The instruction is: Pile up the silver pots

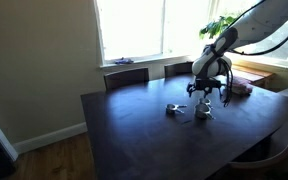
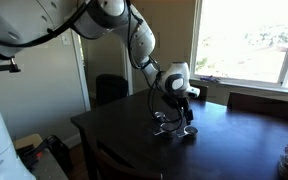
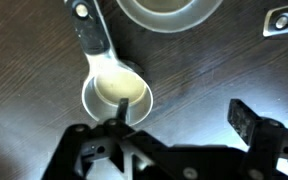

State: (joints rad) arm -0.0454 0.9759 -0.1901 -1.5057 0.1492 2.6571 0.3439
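Note:
In the wrist view a small silver pot (image 3: 112,90) with a short handle lies on the dark table just under my gripper (image 3: 184,112). The left fingertip (image 3: 124,104) stands over this pot's bowl and the right fingertip (image 3: 246,118) is over bare wood. A larger silver pot (image 3: 169,10) is cut off by the top edge, and a handle end of another (image 3: 282,18) shows at top right. The jaws are open, with nothing between them. In both exterior views the gripper (image 1: 206,90) (image 2: 180,98) hovers low over the tiny pots (image 1: 174,110) (image 2: 162,119).
The dark wooden table (image 1: 134,135) fills the scene, with chairs (image 1: 126,76) along its far side under a bright window. A pinkish stack (image 1: 240,88) lies near the table's window end. A houseplant (image 1: 220,26) stands behind the arm.

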